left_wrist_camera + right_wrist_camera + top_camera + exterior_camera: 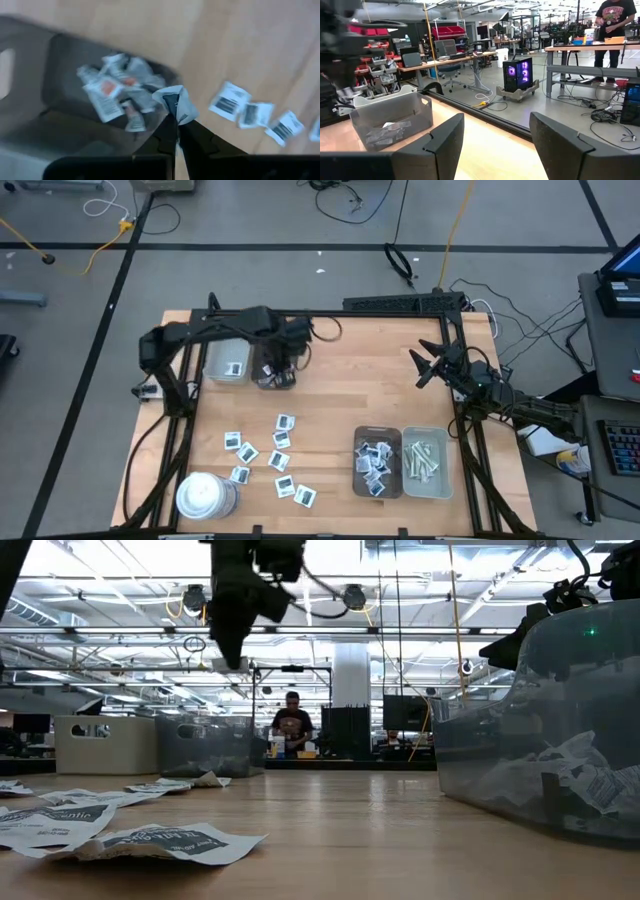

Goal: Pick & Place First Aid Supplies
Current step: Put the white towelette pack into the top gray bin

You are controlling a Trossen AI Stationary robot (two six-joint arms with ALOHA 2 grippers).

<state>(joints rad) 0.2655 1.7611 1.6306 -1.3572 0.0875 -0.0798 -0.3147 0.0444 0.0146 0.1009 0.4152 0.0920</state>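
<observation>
The left gripper (176, 131), fingers pinched on a crumpled white square packet (176, 101), hangs over a dark grey plastic tray (272, 370); the right gripper (428, 365) waits, fingers apart.

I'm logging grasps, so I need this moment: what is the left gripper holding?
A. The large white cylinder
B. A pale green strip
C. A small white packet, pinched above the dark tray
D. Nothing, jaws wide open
C: the left gripper pinches a small crumpled white packet over the dark tray of packets.
</observation>
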